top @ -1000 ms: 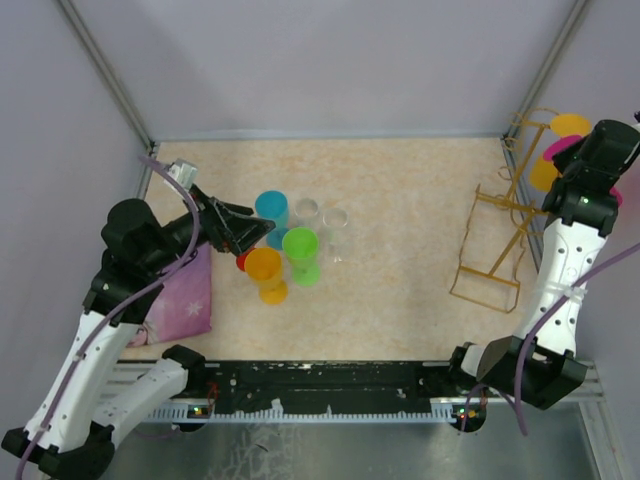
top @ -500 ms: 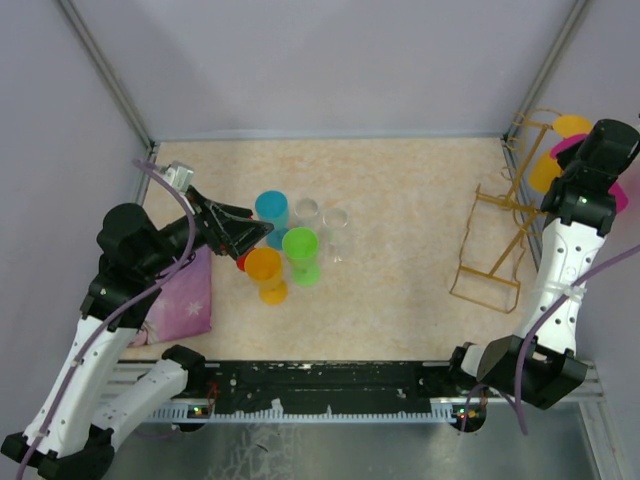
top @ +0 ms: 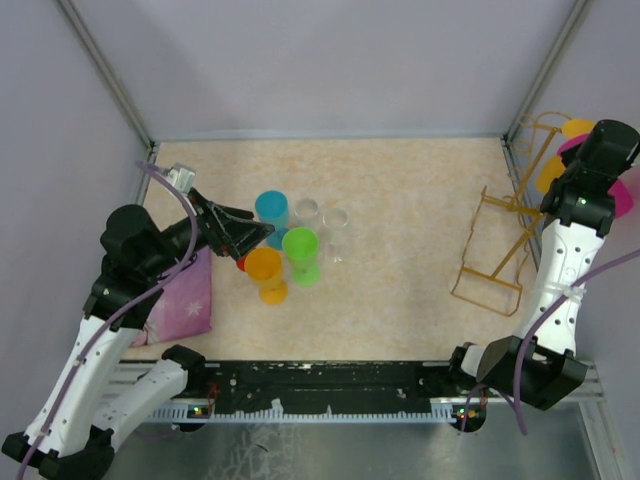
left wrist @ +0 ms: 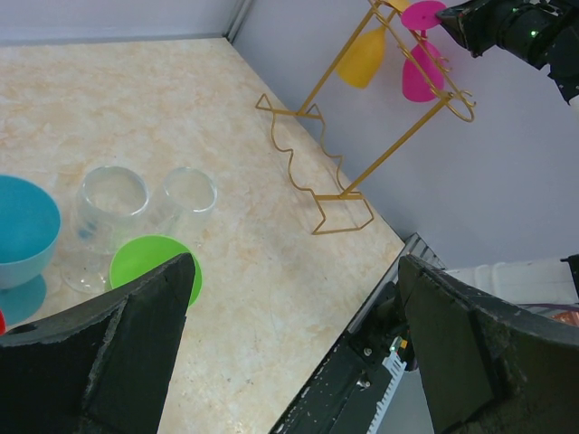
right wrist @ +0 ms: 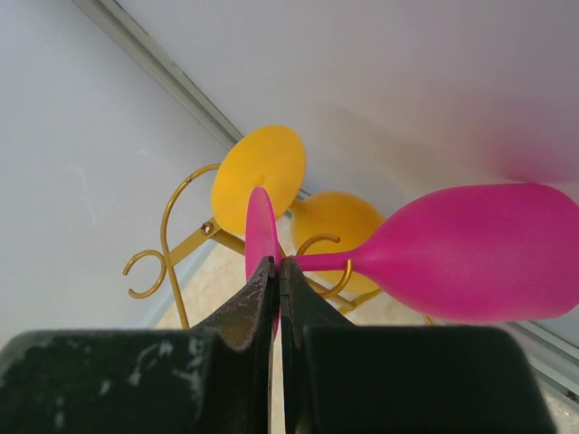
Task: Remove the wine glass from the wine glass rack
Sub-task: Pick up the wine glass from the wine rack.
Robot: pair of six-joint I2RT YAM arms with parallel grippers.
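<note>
The gold wire wine glass rack (top: 490,250) stands at the table's right edge, against the wall; it also shows in the left wrist view (left wrist: 317,154). A pink wine glass (right wrist: 470,253) hangs sideways at the top of the rack, its stem lying in a looped rail end (right wrist: 336,271). My right gripper (right wrist: 279,262) is shut on the rim of that glass's round foot (right wrist: 261,221). A yellow wine glass (right wrist: 339,221) hangs just behind it. My left gripper (left wrist: 294,262) stands wide open over the cups at the left, holding nothing.
Blue (top: 271,210), green (top: 299,245) and orange (top: 264,268) glasses and two clear ones (top: 320,216) stand together at centre left. A pink star-patterned cloth (top: 185,300) lies by the left arm. Enclosure walls close in right behind the rack.
The right gripper and pink glass have shifted slightly toward the back right, and the rack's top leans a little with them. The left arm has barely moved.
</note>
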